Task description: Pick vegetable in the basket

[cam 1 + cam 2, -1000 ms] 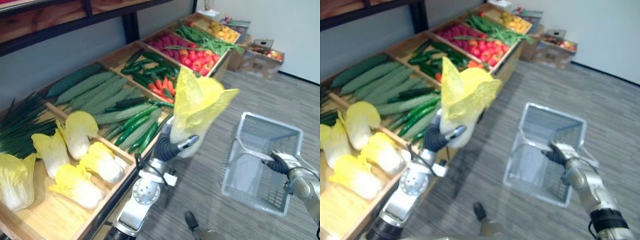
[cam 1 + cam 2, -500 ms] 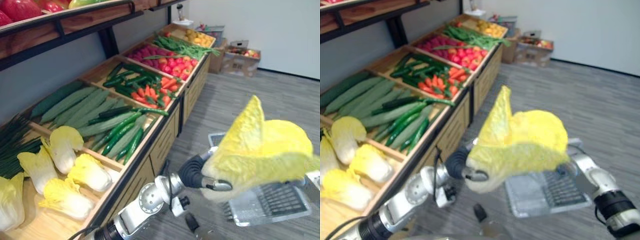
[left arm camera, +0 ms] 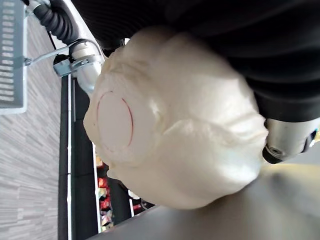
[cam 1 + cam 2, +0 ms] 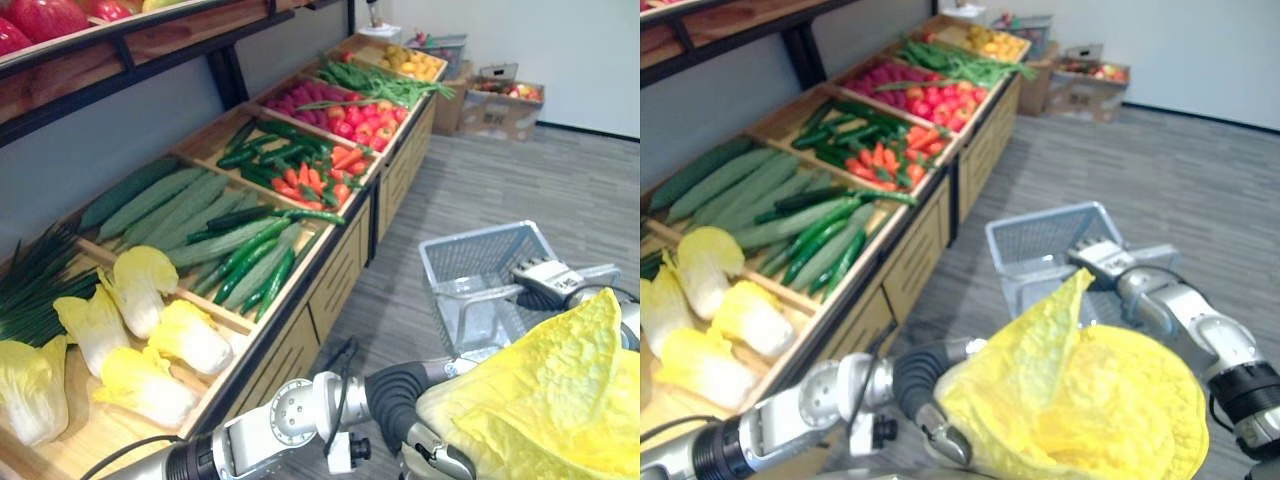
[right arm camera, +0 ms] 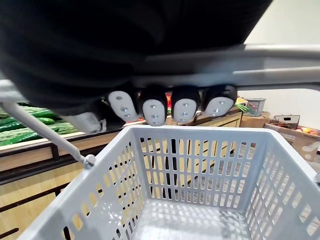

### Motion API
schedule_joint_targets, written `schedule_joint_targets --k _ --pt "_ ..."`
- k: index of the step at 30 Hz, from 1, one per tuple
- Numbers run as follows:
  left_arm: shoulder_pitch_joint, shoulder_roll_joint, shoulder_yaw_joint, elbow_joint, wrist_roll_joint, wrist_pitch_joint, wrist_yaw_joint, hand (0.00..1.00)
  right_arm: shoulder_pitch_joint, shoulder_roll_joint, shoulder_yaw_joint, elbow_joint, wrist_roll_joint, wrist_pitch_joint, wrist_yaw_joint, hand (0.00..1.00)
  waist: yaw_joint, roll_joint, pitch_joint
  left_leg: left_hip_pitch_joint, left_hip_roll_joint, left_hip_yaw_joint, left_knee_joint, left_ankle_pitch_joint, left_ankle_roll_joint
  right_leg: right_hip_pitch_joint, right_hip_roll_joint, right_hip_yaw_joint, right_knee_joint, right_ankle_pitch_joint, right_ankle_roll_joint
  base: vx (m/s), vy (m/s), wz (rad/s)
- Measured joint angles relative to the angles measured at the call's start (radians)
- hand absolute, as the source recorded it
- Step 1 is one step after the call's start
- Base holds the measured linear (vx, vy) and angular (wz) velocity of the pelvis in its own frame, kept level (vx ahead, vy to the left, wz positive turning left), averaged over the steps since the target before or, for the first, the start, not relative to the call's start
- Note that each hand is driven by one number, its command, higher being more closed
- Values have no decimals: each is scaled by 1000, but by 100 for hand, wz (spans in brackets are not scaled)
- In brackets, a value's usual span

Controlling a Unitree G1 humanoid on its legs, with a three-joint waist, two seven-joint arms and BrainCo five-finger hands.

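Fingers (image 4: 948, 442) of left hand (image 4: 432, 452) still clasp cabbage (image 4: 545, 400), now lower beside basket (image 4: 470, 262).

Our left arm (image 4: 290, 425) comes in from seven o'clock and lies across the bottom of the head view. Its left hand (image 4: 436, 462), at five o'clock, has its fingers curled under the cabbage (image 4: 555, 400). Our right arm (image 4: 1200, 330) enters at four o'clock. Its right hand (image 4: 545, 278), at three o'clock, has its fingertips (image 5: 152, 112) hooked over the basket handle (image 4: 480, 293).
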Motion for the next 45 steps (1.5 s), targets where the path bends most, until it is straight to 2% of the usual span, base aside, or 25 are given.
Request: schedule_joint_targets --k 7,13,19,26,33,35,37,38,39,41,45 --pt "-10 21 -56 14 1 -4 29 100 -2 0 12 -88 5 -1 1 100 -1 -3 10 0 0 0 -4 0 0 1 -2 -4 -2 0 0 0 0 0" --pt "-53 20 -155 106 50 -5 28 100 -56 1 131 -186 45 -29 26 100 -2 -8 21 4 -1 0 -6 0 0 8 -3 -5 -6 1 0 0 0 0" --pt "-64 17 -173 129 95 -5 31 100 -109 2 208 -257 124 -48 48 100 -1 -12 28 4 -1 1 -9 1 0 11 -4 -5 -17 11 -3 0 0 0" --pt "-62 -8 -193 192 185 -5 32 100 -133 2 229 -274 142 -45 93 100 -1 -19 33 5 -13 -3 -25 4 4 18 -16 -11 -27 11 -2 -3 3 3" --pt "-60 -35 -187 241 327 -1 37 100 -133 3 242 -321 180 -46 116 100 0 -31 43 2 -13 -20 -27 5 5 25 -22 -23 -32 12 -1 -10 1 6" --pt "-57 -55 -174 268 422 3 37 100 -133 10 242 -345 200 -47 141 100 1 -32 43 1 -13 -24 -28 6 6 27 -25 -28 -32 12 -1 -9 3 5" --pt "-53 -74 -155 287 460 4 37 100 -133 18 242 -345 204 -45 149 100 0 -33 43 1 -15 -25 -30 6 6 28 -27 -29 -32 12 -1 -13 3 4" --pt "-39 -109 -111 315 544 9 37 100 -132 34 242 -345 209 -41 159 100 0 -36 45 1 -22 -28 -37 9 10 28 -31 -30 -32 12 -1 -16 4 4" --pt "-35 -124 -96 328 565 14 38 100 -132 41 242 -345 210 -40 159 100 0 -38 47 1 -25 -29 -40 10 10 28 -33 -30 -32 12 -1 -21 5 5" --pt "-24 -204 -27 401 676 34 45 100 -131 78 241 -350 210 -37 180 100 0 -43 50 -6 -28 -41 -42 11 11 28 -38 -36 -32 12 -1 -26 2 11" --pt "-18 -308 25 474 827 61 79 100 -109 117 203 -359 209 -21 199 100 7 -57 58 -21 -29 -62 -41 14 15 26 -47 -50 -35 12 -1 -18 -3 15"
